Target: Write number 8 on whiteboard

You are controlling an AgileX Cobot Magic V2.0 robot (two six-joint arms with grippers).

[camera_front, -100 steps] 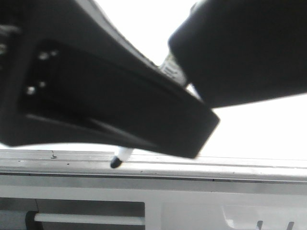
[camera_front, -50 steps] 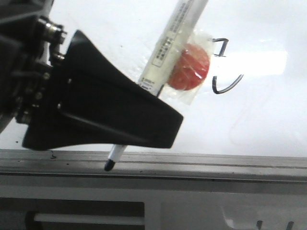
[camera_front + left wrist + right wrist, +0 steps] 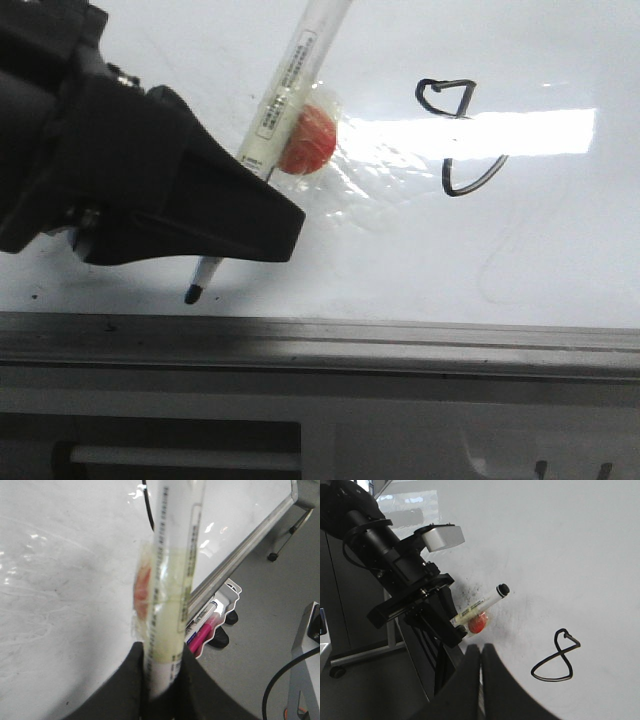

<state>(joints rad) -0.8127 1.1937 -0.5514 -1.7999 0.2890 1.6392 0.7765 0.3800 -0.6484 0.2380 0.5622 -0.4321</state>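
Note:
The whiteboard [image 3: 520,250] fills the front view, with its grey edge rail [image 3: 400,340] along the near side. The number 8 [image 3: 456,137] is drawn in thin black line at the board's right, its middle washed out by glare; it also shows in the right wrist view [image 3: 563,652]. My left gripper [image 3: 270,215] is shut on a white marker [image 3: 285,100] with a red blob [image 3: 306,142] taped to it. The black tip [image 3: 192,294] points down near the rail. In the left wrist view the marker [image 3: 170,580] sits between the fingers [image 3: 135,675]. My right gripper [image 3: 480,649] is shut and empty, left of the 8.
A tray [image 3: 220,615] with spare markers, one pink, hangs beside the board's rail [image 3: 240,555]. The left arm [image 3: 395,575] reaches over the board's edge. Black smudge specks lie near the marker tip [image 3: 105,322]. A board stand foot and cable are on the grey floor [image 3: 280,605].
My left gripper with the marker moved left and away from the camera, and the tip went from over the rail onto the board. The dark shape covering the upper right is gone, showing the 8.

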